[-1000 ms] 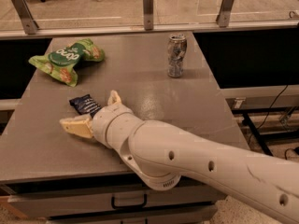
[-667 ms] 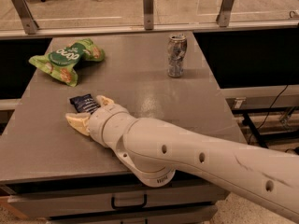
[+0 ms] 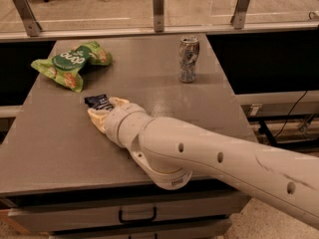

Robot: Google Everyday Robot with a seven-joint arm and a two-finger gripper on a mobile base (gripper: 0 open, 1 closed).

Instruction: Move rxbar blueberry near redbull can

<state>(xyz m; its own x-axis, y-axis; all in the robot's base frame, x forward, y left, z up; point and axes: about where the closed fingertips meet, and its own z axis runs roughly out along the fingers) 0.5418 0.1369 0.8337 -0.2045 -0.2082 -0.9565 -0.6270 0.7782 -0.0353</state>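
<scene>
The rxbar blueberry [image 3: 96, 101], a small dark navy bar, lies flat on the grey table [image 3: 60, 148] left of centre. My gripper [image 3: 103, 107] is down at the bar's near right end. It is closing, with one pale finger on each side of that end, and it hides part of the bar. The redbull can [image 3: 188, 59], slim and silver with bluish marks, stands upright at the back right of the table, well apart from the bar and the gripper.
A green crinkled chip bag [image 3: 71, 63] lies at the back left. My thick white arm [image 3: 214, 158] crosses the table's front right. A railing with metal posts [image 3: 158, 9] runs behind the table. Drawers [image 3: 137, 215] sit under the front edge.
My gripper has moved up and to the right onto the bar's near end, and its fingers stand closer together. The bar has shifted a little up and to the right; the can and bag have not moved.
</scene>
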